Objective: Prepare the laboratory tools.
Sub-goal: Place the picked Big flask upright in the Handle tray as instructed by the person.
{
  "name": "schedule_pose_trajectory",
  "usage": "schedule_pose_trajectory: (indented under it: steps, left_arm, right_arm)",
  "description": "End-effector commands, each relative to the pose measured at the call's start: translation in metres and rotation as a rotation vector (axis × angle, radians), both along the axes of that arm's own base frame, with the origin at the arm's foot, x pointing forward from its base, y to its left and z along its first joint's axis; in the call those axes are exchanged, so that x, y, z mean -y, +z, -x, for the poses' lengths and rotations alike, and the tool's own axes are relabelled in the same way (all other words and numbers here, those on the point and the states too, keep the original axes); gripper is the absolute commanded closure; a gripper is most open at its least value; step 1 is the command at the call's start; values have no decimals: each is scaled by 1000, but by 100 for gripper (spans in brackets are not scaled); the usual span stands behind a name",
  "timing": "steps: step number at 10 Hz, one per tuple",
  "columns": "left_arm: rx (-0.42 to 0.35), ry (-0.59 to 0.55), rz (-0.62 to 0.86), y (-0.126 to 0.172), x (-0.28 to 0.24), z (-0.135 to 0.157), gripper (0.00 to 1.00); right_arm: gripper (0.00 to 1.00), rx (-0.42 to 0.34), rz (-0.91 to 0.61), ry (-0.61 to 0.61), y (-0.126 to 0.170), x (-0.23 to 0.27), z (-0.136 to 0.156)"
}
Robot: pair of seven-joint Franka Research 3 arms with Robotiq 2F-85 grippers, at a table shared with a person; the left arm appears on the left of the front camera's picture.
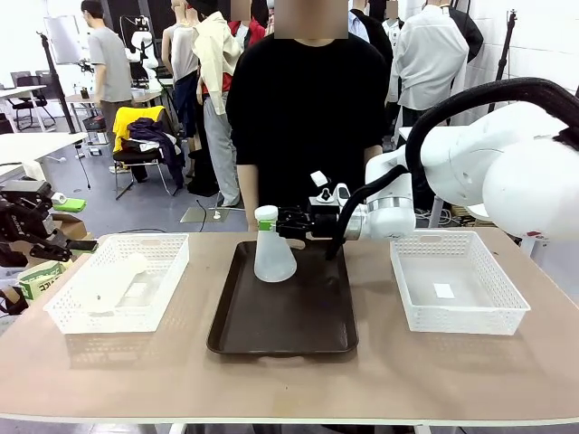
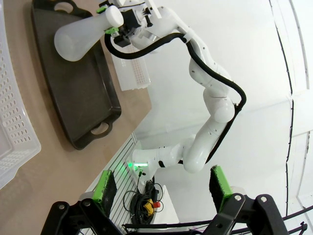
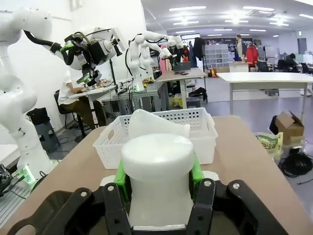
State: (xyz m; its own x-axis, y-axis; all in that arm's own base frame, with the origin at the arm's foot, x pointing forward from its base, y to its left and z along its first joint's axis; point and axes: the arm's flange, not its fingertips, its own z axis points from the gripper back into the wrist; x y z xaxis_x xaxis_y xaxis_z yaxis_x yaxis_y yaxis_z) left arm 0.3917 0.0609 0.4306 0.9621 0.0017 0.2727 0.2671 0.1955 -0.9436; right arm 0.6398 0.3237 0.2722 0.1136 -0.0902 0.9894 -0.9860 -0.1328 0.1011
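In the left wrist view, the left gripper (image 2: 162,188) is seen with its jaws spread wide; nothing is held between the green pads (image 2: 105,188) and nothing is touched. In the right wrist view, the right gripper (image 3: 157,181) is clamped on the neck of a frosted white flask (image 3: 156,161), with a green pad pressed to each side just under the lip. From the front, this flask (image 1: 273,256) is seen upright over the far half of the dark brown tray (image 1: 289,316), which lies at the middle of the table (image 1: 271,380). It is gripped sideways from the right, and it cannot be told whether its base rests on the tray or hangs just above it. Left of the tray, a second flask (image 1: 113,280) lies on its side in the left basket (image 1: 63,316), a white mesh one. Right of the tray, a small white slip (image 1: 443,290) lies on the floor of the right basket (image 1: 461,318). Beyond the far edge of the table, a person (image 1: 308,108) in a black top is seen standing.
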Motion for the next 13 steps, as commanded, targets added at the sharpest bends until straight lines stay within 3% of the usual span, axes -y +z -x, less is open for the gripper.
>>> schedule_pose_trajectory:
  steps: [1,4,11,13]
  left_arm:
    - [17,8,2,0,1,2,0]
    - [17,8,2,0,1,2,0]
    - [17,8,2,0,1,2,0]
    - [17,8,2,0,1,2,0]
  right_arm:
    - [58,-18,11,-6,3,1,-5]
    - [1,-30,17,-10,5,5,-1]
    - [0,-73,152,-66,26,14,15]
    - [0,-52,97,-39,15,8,0]
